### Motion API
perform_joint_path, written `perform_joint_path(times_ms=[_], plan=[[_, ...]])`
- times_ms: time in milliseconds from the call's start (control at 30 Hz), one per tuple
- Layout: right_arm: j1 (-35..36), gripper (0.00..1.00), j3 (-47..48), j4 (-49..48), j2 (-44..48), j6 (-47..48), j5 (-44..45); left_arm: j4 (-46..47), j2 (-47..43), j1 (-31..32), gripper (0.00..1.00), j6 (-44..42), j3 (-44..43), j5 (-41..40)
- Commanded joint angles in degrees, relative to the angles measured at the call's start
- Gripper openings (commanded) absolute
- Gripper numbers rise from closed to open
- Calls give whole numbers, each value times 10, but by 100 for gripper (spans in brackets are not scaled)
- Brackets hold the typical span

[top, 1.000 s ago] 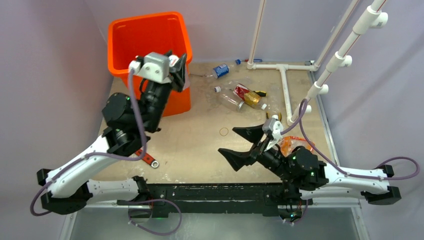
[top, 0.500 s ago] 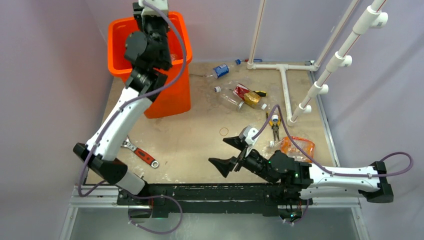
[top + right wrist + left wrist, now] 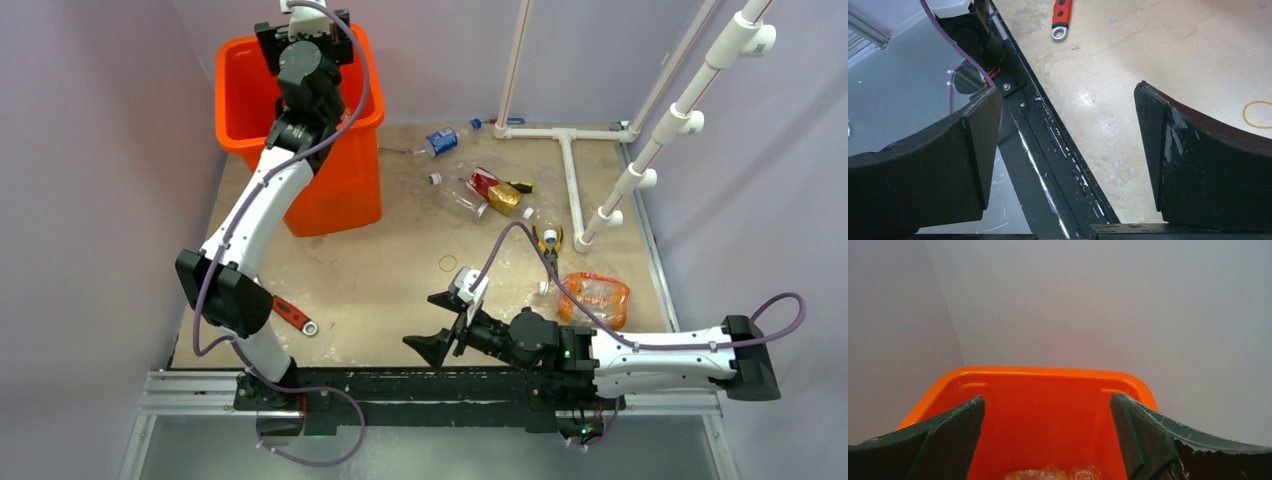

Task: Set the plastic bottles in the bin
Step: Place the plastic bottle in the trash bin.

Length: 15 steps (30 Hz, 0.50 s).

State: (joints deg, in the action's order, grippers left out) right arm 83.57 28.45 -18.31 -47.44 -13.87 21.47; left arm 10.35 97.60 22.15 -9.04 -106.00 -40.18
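left tool (image 3: pixel 1046 405) opened; bottle (image 3: pixel 1053 473) lies below

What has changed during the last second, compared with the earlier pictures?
The left gripper moved from the front of the bin to above it and opened, letting go; a clear bottle lies inside below. The right gripper, open throughout, swung back toward the near edge of the table. The bottles lying there and the wrench stayed put.
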Motion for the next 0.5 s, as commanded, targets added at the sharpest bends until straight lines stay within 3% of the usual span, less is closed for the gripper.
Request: perform_joint_path(times_ms=[0, 167, 300, 467], plan=[[-1, 99, 3, -31, -3, 7, 3, -45, -23, 14, 97, 62, -58, -3], [-1, 99, 5, -36, -5, -11, 69, -69, -133, 104, 99, 68, 27, 6], [-3, 99, 34, -1, -36, -30, 129, -187, -202, 128, 99, 149, 100, 88], [-11, 99, 120, 100, -115, -79, 234, -339, -248, 140, 99, 203, 144, 119]])
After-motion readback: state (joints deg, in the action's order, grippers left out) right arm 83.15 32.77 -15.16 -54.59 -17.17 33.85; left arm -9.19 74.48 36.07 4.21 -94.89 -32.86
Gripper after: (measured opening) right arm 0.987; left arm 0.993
